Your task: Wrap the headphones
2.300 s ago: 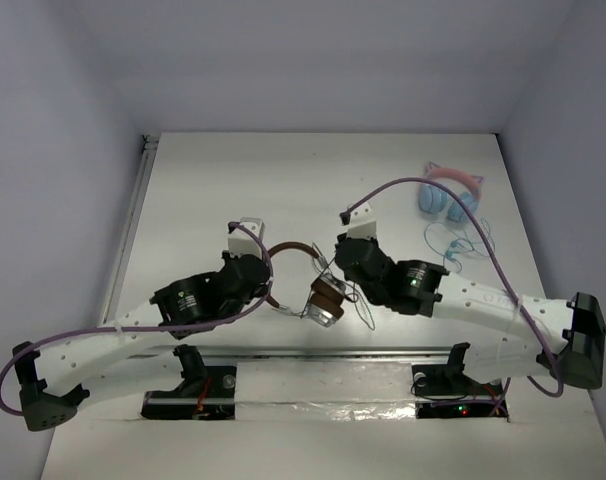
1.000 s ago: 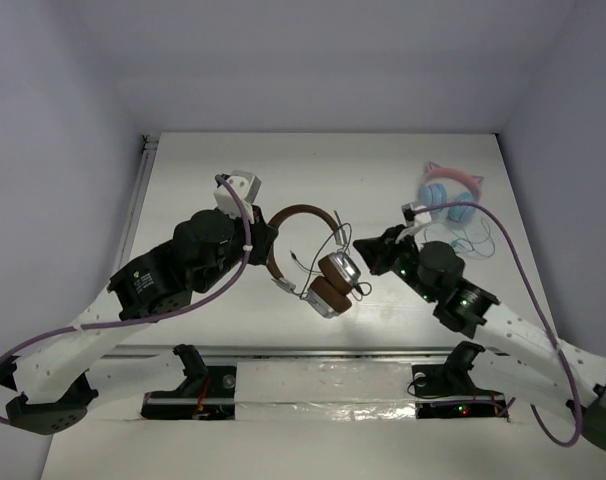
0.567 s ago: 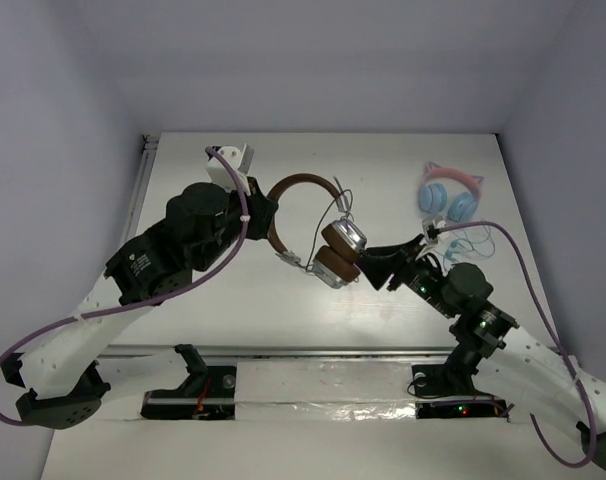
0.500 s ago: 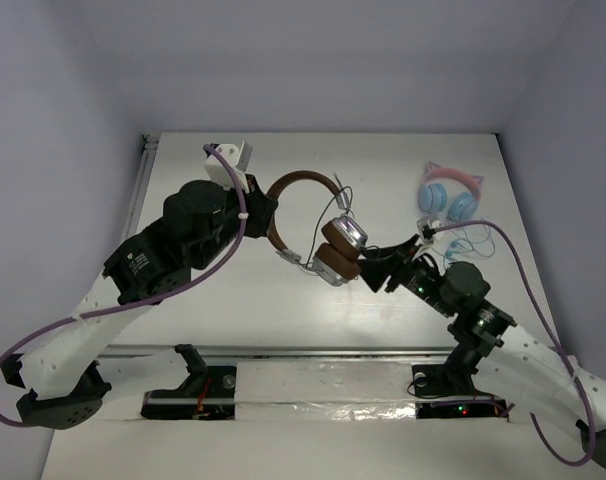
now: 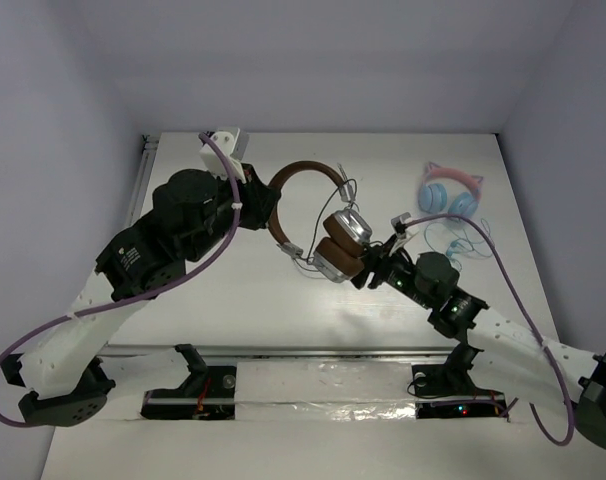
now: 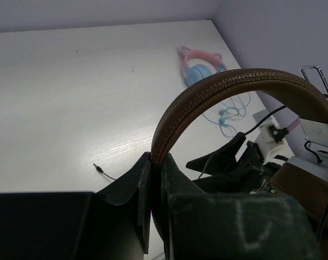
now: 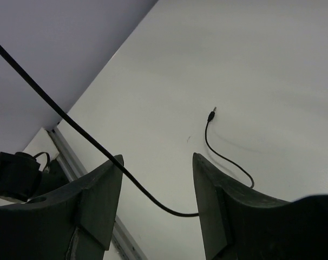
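Pebbled brown leather is being presented by the headband [image 6: 218,89] of the headphones [image 5: 338,255]; smooth silver metal is being shown on the ear cup [image 5: 355,222]. Toward 11 o'clock, the table [image 6: 72,97] is being seen as matt white, faintly grained. Matt black plastic is being shown by the fingers [image 6: 129,195] of the left gripper [image 6: 155,162].

On the left, arches high from the base, elbow bent, and reaches forward, with the left gripper [image 5: 266,207] pinched tight on the band of the headphones [image 5: 305,170]. On the right, stretches low toward the centre, with the right gripper [image 7: 156,168] partly open
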`<state>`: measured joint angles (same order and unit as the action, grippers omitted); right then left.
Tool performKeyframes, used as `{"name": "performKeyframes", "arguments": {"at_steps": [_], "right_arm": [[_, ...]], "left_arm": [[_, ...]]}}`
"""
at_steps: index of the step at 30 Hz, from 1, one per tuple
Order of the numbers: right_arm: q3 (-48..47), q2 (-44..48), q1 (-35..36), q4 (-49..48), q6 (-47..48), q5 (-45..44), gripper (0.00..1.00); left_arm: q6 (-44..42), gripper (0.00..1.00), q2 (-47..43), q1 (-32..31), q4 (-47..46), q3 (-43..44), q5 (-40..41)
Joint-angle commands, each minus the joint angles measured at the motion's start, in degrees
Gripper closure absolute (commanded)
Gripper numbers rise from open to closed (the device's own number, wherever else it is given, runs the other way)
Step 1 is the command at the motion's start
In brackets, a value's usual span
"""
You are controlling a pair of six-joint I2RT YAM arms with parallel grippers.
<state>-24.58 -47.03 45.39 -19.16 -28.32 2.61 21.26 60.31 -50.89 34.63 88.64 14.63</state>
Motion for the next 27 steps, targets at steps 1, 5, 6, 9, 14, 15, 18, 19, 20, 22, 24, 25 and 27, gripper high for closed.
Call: {"name": "performKeyframes", "arguments": {"at_steps": [1, 5, 6, 9, 14, 15, 18, 19, 20, 22, 24, 25, 27], "right_arm": [[1.5, -2.7, -0.1, -7.8, -1.0, 0.5, 0.41], [4.4, -5.0, -0.1, -12.8, -3.1, 0.6, 0.43], [4.8, -6.2, -0.1, -13.9, -3.7, 0.6, 0.43], [5.2, -8.9, -0.1, -18.2, -3.9, 1.1, 0.44], [5.1, -15.4, -0.1, -26.5, -2.8, -0.3, 0.45], [5.2, -15.9, -0.1, -27.1, -2.1, -0.8, 0.46], [5.4, -17.1, -0.1, -29.5, -1.3, -2.3, 0.46], [5.3, -17.4, -0.1, -29.5, -1.2, -2.8, 0.46], [5.4, -18.3, -0.1, -30.1, -1.1, -3.8, 0.46], [5.5, -19.2, -0.1, -31.6, -1.0, -3.8, 0.46], [5.5, -20.3, -0.1, -32.2, -0.3, -5.4, 0.46], [5.5, -20.3, -0.1, -31.5, -0.1, -6.1, 0.45], [5.7, -19.9, -0.1, -31.6, 0.3, -6.9, 0.45]], "left_arm": [[1.1, 1.0, -0.5, 0.3, -3.9, 5.1, -0.8], [0.8, 1.0, 0.1, 0.3, -4.0, 7.8, -1.1], [0.9, 1.0, 0.2, 0.3, -4.1, 8.2, -1.7], [1.1, 1.0, 0.8, 0.3, -4.6, 9.1, -2.8], [1.5, 1.0, 1.0, 0.3, -4.8, 9.7, -3.5], [1.5, 1.0, 1.0, 0.3, -4.8, 9.8, -3.6], [1.7, 1.0, 0.9, 0.3, -4.9, 10.1, -3.7], [1.7, 1.0, 0.9, 0.3, -4.9, 10.1, -3.7], [1.7, 1.0, 0.9, 0.3, -4.9, 10.2, -3.7], [1.7, 1.0, 0.9, 0.3, -5.1, 10.2, -3.6], [1.6, 1.0, 1.1, 0.3, -5.4, 10.4, -3.7], [1.7, 1.0, 1.1, 0.3, -5.3, 10.6, -3.7], [1.7, 1.0, 1.2, 0.3, -5.5, 10.7, -3.6]]}}
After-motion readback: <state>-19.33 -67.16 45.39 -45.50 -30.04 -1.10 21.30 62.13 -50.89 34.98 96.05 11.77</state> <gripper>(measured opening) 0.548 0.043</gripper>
